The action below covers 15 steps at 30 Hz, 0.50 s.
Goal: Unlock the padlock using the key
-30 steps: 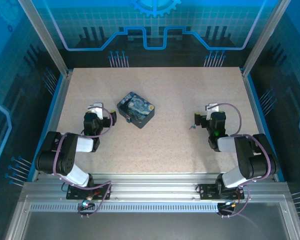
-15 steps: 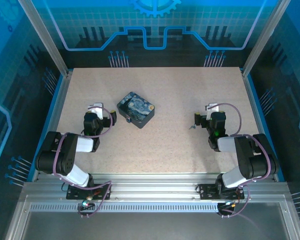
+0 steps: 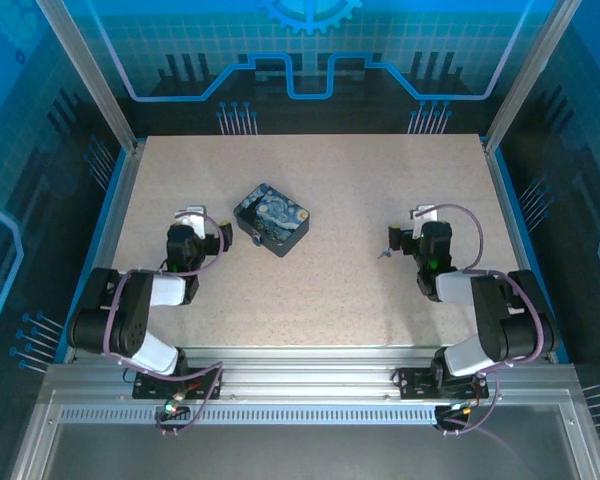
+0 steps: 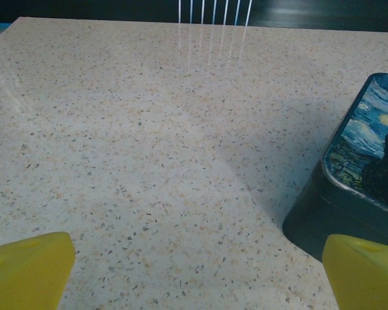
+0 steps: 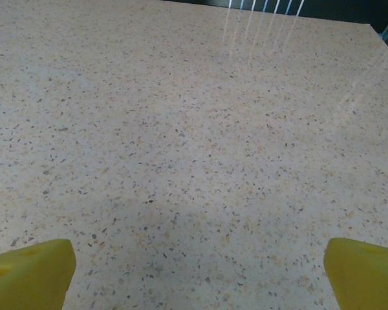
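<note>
Top view: painted tin (image 3: 271, 220) on the table (image 3: 380, 180), with a dark nub on its near side that is possibly the padlock (image 3: 254, 240), too small to confirm; small grey item, likely the key (image 3: 384, 253), just beside the right tool (image 3: 425, 222); left tool (image 3: 188, 222) near the tin. Left wrist: fingers (image 4: 29, 268) spread, released, tin at right. Right wrist: fingers (image 5: 29, 268) spread, released; risk is the flat key skidding on the hard table under a shallow pinch.

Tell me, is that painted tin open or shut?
Shut. The painted lid sits flush on the dark wall of the tin in the left wrist view, and no gap shows from above.
</note>
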Motion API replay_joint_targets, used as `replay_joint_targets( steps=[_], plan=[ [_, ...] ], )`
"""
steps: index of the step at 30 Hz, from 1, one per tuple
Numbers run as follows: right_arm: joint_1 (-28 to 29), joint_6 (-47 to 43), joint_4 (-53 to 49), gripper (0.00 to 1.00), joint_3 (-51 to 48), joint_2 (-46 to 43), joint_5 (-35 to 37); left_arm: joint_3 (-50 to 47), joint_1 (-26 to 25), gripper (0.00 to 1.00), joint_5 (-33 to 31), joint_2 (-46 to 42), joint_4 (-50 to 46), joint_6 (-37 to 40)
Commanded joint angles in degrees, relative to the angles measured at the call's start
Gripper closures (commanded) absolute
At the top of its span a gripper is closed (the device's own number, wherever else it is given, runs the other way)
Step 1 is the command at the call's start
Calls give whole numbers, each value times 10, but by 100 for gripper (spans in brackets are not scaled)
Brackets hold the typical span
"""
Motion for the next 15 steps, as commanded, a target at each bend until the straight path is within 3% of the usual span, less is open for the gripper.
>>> replay_joint_targets(
  steps=[1, 6, 9, 11, 13, 15],
  plan=[
    [-15, 15, -107, 0, 56, -52, -8, 36, 6, 1, -15, -49, -78, -1],
    [-16, 40, -196, 0, 87, -112, -34, 83, 5, 1, -31, -100, -187, -31],
    [-12, 85, -236, 0, 102, -162, -79, 116, 7, 1, -25, -133, -244, -116],
    [-13, 167, -296, 0, 122, -198, -98, 135, 14, 1, -13, -148, -286, -205],
    [-18, 287, -431, 0, 167, -227, -106, 154, 29, 1, 37, -148, -310, -258],
    [-24, 312, -461, 0, 178, -239, -190, 188, 38, 1, 119, -125, -335, -268]
  ],
)
